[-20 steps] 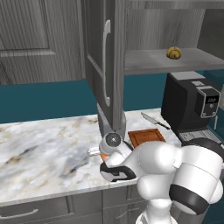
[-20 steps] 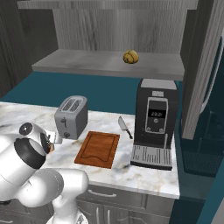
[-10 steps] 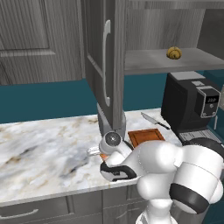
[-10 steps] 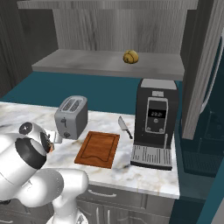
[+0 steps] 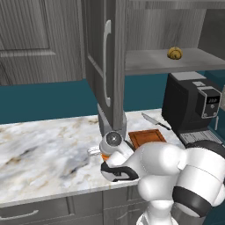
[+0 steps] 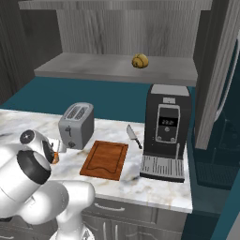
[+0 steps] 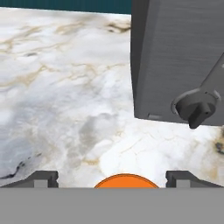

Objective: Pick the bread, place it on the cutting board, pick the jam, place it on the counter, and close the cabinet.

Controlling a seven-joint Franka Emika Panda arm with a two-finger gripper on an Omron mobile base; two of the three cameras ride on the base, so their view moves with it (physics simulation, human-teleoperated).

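Observation:
The bread [image 5: 175, 53] [image 6: 139, 60] is a golden-brown bun on the grey shelf inside the open cabinet [image 5: 105, 61]. Below it, the reddish cutting board [image 5: 147, 138] [image 6: 105, 159] lies bare on the marbled counter [image 5: 44, 149] [image 7: 65, 87]. My gripper [image 7: 113, 178] is low over the counter, left of the board and in front of the toaster. It stands open, with a gap on each side of the orange jam [image 7: 127, 181] between its fingertips [image 7: 41, 178]. A sliver of the jam [image 5: 104, 157] [image 6: 56, 158] shows under the hand.
A grey toaster [image 6: 76, 124] [image 7: 179, 61] stands just beyond the gripper. A black coffee machine [image 5: 191, 107] [image 6: 166, 131] sits right of the board, with a knife [image 5: 154, 121] [image 6: 133, 136] between them. The open cabinet door hangs above the hand. The counter stretches wide to the left.

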